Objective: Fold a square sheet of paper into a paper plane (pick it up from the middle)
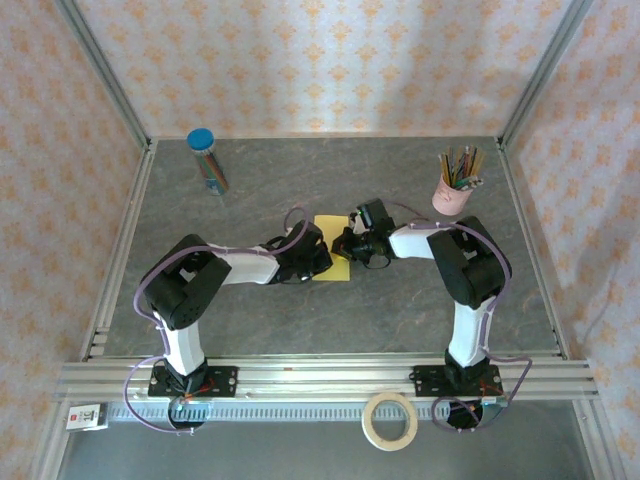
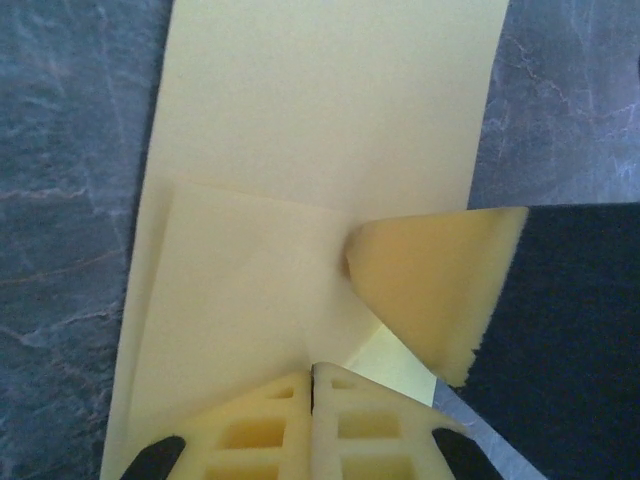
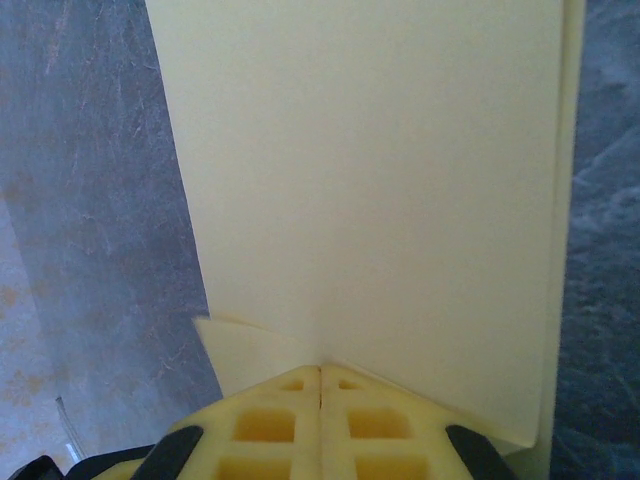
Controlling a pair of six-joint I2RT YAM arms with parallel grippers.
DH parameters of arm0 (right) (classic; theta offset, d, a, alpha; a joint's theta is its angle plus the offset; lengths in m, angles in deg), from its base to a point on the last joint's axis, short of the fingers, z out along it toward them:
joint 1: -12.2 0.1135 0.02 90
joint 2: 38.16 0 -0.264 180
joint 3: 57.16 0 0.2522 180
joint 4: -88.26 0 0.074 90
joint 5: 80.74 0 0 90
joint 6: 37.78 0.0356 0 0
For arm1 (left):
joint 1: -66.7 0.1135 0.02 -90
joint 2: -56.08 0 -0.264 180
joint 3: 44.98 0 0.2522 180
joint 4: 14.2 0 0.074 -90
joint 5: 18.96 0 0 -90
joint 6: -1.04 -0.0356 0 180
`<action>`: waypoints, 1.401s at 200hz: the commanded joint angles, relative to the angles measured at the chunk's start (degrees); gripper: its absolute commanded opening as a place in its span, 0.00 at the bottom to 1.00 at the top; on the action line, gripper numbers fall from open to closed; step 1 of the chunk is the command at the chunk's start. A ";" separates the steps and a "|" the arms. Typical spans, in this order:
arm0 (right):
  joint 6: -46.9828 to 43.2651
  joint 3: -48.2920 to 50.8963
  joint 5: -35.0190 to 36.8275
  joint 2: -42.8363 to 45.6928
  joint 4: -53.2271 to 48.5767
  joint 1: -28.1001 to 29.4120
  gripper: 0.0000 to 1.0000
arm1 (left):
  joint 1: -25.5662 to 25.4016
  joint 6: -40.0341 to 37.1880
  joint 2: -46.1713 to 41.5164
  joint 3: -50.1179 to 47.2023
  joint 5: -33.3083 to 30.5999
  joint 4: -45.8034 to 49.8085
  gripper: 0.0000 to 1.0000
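**Both grippers shut, tips down on the part-folded yellow sheet**

In the top view the yellow paper sheet [image 1: 330, 228] lies flat at the middle of the grey table [image 1: 400, 310], with both arms reaching in over it. The left gripper [image 1: 320, 258] covers the sheet's 9 o'clock side. The right gripper [image 1: 350, 245] sits at its 3 o'clock edge, and the two heads nearly touch.

From the left wrist, the left gripper [image 2: 312, 372] has its two yellow fingers pressed together with no gap. Their tips rest on the sheet [image 2: 320, 100] at the point where slanted folds meet. Whether any paper is nipped between them cannot be told. At 3 o'clock from that point, a yellow toothed wedge on a dark body, apparently the right gripper's fingers [image 2: 430, 290], bears on the same fold.

From the right wrist, the right gripper [image 3: 319, 370] is likewise fully closed. Its tips are set on the sheet [image 3: 380, 150], which runs off toward 12 o'clock. A small folded flap [image 3: 240, 345] shows at the tips' 9 o'clock.

Seen from the sheet, a blue-capped tube of coloured pencils [image 1: 207, 160] lies at 10 o'clock. A pink cup of pencils [image 1: 453, 190] stands at 2 o'clock, and a tape roll [image 1: 390, 420] rests at 5 o'clock by the near rail.
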 commanded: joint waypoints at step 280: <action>-2.23 3.14 11.03 -5.90 -8.24 0.32 0.05 | 1.43 2.31 -14.47 -10.10 -4.09 -3.39 0.00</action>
